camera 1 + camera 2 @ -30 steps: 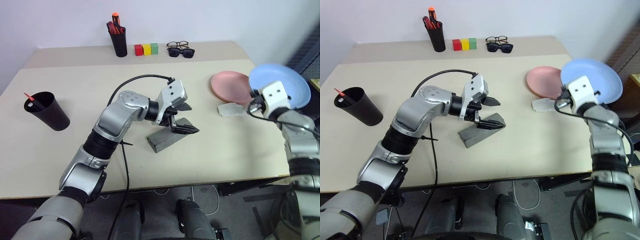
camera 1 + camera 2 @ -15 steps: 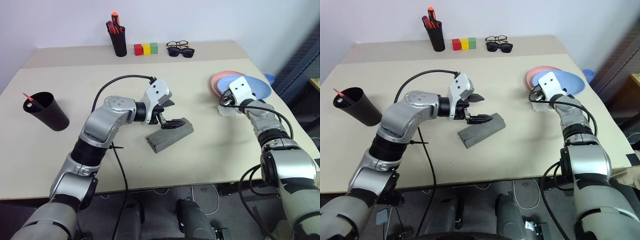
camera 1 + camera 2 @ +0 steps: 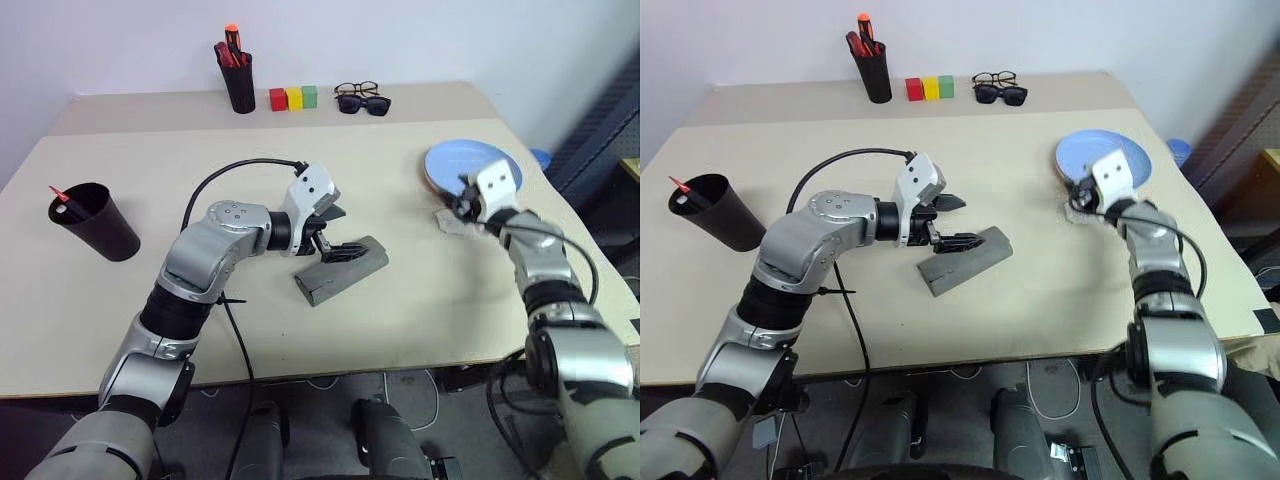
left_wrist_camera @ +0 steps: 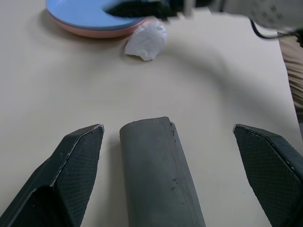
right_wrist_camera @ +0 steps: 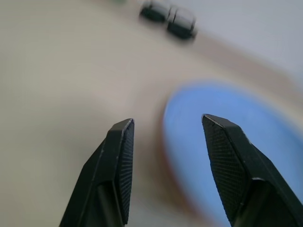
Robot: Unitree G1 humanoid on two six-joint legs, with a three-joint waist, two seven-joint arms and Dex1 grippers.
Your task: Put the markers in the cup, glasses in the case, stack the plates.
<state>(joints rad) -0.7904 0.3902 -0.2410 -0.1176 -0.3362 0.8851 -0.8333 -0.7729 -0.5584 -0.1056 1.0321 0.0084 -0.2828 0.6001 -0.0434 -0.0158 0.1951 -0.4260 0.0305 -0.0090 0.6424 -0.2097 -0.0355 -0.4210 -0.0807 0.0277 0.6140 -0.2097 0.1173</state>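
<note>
The plates (image 3: pixel 1102 158) lie stacked at the far right, blue on pink, with the right gripper (image 5: pixel 165 165) parted and empty beside them. The case (image 3: pixel 341 270) (shut) sits mid-table between the left gripper's (image 4: pixel 173 156) spread fingers. The glasses (image 3: pixel 355 90) wait at the far edge; one red marker (image 3: pixel 58 194) stands in the cup (image 3: pixel 94 221) at left.

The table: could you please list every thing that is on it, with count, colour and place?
Plates: two, light blue stacked on salmon pink, right side.
Case: one, grey, shut, table centre.
Cup: one, black, left edge, red marker inside.
Pen holder: one, black, back, with red and orange pens.
Blocks: three, red, yellow, green, back.
Glasses: one, thin black frame, back.
Sunglasses: one, black, in front of the glasses.
Crumpled paper: one, white, beside the plates.
Left gripper: open astride the case.
Right gripper: open, over the plates' edge.
</note>
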